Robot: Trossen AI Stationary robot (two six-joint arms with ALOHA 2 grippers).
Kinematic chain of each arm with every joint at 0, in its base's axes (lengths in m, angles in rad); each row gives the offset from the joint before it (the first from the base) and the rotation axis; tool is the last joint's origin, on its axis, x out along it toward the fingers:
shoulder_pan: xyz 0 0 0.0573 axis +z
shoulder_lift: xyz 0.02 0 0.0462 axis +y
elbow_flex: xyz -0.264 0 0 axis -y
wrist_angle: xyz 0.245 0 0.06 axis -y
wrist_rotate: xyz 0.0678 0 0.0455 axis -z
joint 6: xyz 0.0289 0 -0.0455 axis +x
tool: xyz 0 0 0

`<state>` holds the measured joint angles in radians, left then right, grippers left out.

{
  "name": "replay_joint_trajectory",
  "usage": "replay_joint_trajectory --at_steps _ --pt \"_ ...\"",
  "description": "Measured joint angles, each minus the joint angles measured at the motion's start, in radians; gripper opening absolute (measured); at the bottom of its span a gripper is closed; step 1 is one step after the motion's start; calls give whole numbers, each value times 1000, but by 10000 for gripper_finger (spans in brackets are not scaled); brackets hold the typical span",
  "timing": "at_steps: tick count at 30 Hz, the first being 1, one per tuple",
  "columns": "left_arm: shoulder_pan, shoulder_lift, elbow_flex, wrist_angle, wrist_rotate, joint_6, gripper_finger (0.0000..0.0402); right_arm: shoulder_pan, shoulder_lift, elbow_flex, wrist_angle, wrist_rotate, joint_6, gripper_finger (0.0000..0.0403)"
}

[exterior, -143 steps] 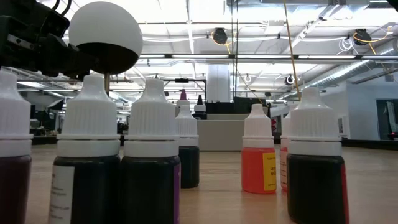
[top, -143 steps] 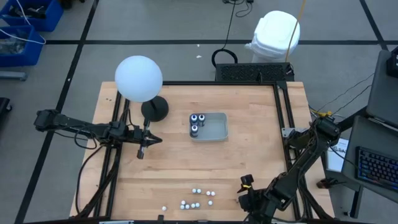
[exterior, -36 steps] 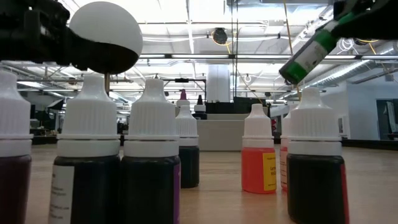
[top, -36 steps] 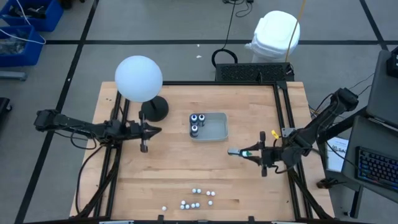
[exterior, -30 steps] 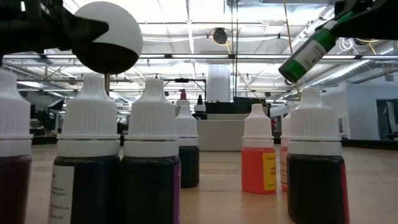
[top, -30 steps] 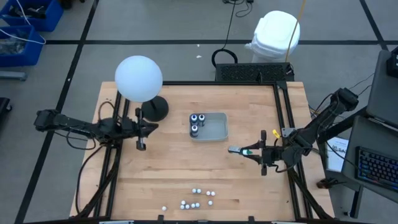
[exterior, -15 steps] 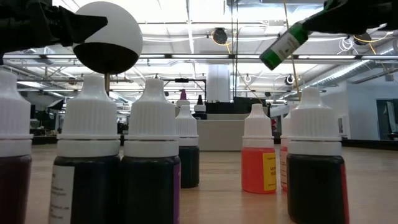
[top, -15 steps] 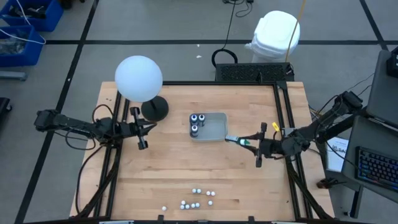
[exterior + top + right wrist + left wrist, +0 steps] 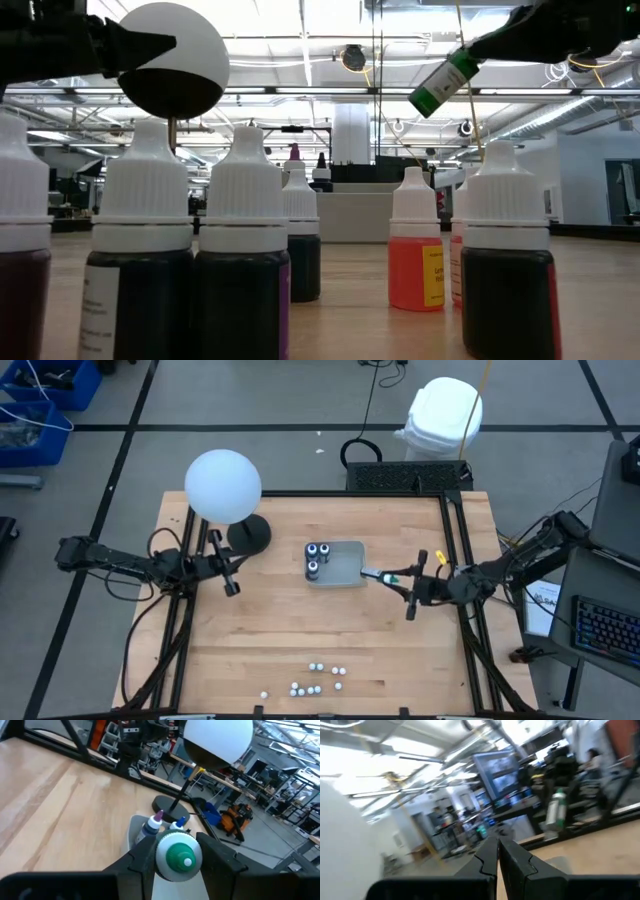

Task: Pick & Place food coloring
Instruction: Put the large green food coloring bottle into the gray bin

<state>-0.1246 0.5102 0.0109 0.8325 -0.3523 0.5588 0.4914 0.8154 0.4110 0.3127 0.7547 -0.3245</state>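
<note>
Just off the right edge of the grey tray (image 9: 345,563), the right gripper (image 9: 392,579) hangs above the wooden table (image 9: 270,630), its two dark fingers (image 9: 220,852) pinching a small green food coloring bottle (image 9: 375,574). In the low view that bottle (image 9: 440,84) hangs tilted in the air, its green label and dark green bottom showing against the bright ceiling. From the right wrist view its round body sits squarely between the fingers, green-tipped cap end facing the camera.

The tray is a shallow rectangle of grey plastic with rounded corners. Three bottles (image 9: 316,556) stand clustered at its left end, dark-bodied with pale tops.

Along the near edge of the table a loose group of tiny white-capped bottles (image 9: 318,678) stands upright on the pale, straight-grained boards. Up close in the low view their caps are ribbed and conical; the bodies are dark, apart from an orange bottle (image 9: 415,268) with a yellow label.

The left gripper (image 9: 232,582) waits over the table's left side, beside a lamp (image 9: 223,487) with a smooth white globe on a thin stem and a round black base. Its fingers (image 9: 490,860) are pressed together, as the left wrist view shows.
</note>
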Motion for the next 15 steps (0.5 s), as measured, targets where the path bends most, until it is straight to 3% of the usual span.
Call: replay_joint_trajectory --at_steps 4,15 --pt "0 0 0 3 -67 22 24 -14 0 0 13 0 -2 112" --pt "0 0 0 4 -17 22 24 -20 30 0 -41 -13 68 114"
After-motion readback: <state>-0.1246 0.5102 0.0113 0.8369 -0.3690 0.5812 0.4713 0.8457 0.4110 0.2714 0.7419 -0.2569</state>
